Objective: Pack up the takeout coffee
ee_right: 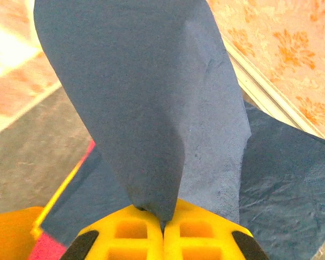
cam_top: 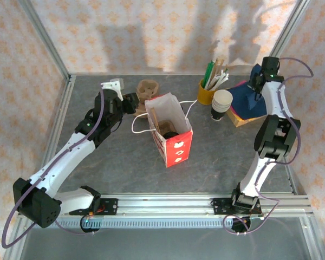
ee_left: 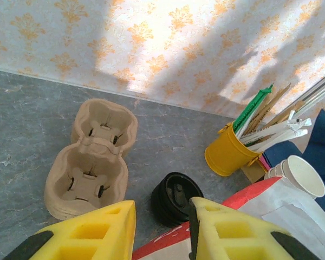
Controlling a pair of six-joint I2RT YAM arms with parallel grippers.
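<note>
Fingers of R gripper pinch blue napkin.

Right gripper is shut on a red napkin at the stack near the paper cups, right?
Wrong colour: the right gripper is shut on a dark blue napkin, as the right wrist view shows. It is at the stack near the paper cups.

The left arm reaches forward and inward, its left gripper angled downward with jaws partly apart. The right arm bends at the elbow, its right gripper pinched shut on a blue napkin.
</note>
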